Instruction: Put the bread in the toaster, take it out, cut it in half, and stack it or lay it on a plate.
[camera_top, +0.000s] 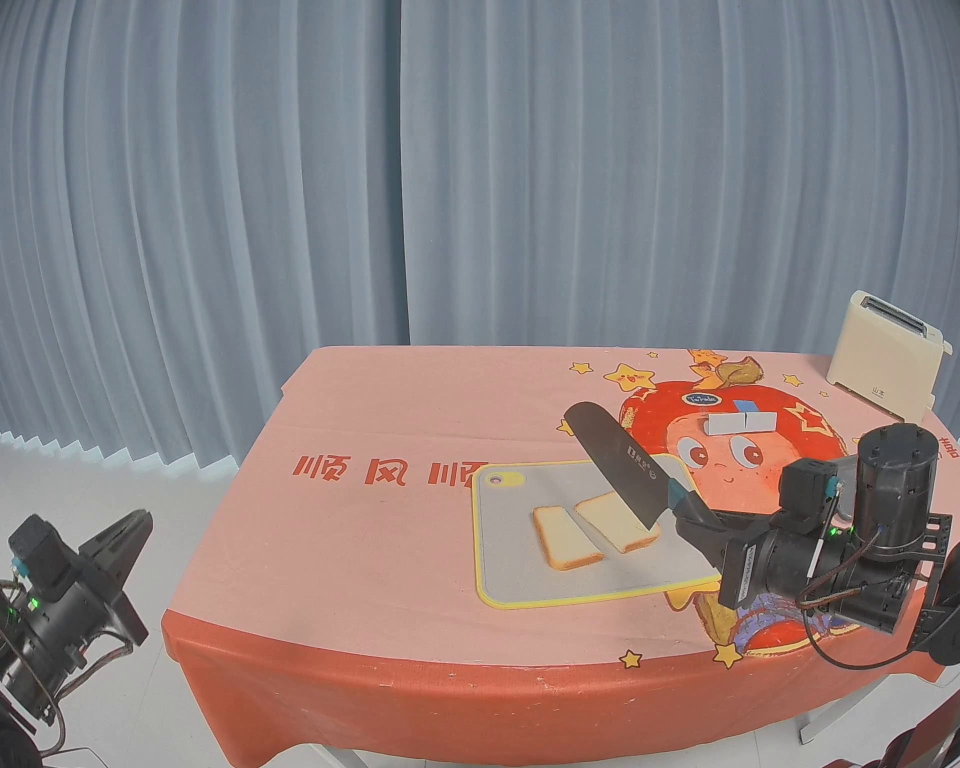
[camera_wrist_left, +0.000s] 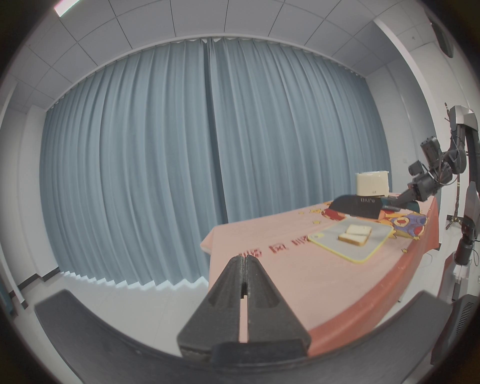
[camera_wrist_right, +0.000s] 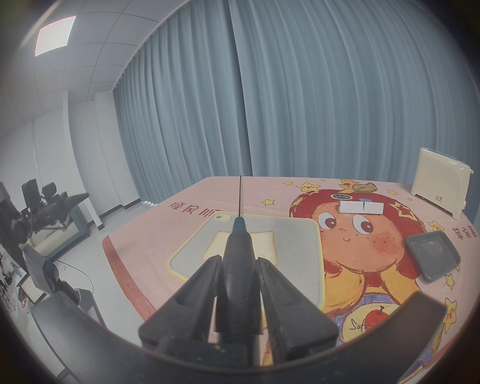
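black knife (camera_top: 625, 462) pinched in right gripper (camera_wrist_right: 238, 263), above halved bread (camera_top: 565, 537), left gripper (camera_wrist_left: 244, 259) pressed together

Pink tabletop (camera_top: 400, 560) with red cartoon face (camera_top: 720, 455), grey yellow-rimmed cutting board (camera_top: 510, 570), black knife (camera_top: 625, 465), cream toaster (camera_top: 885, 355), 2 tan-crusted bread halves (camera_top: 565, 537)

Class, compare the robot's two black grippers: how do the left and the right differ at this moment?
The left gripper is shut on nothing; the right gripper is shut on the black-bladed knife. The left gripper hangs beside the pink-clothed table; the right gripper is over it, by the grey cutting board. Both are black with tapered fingers.
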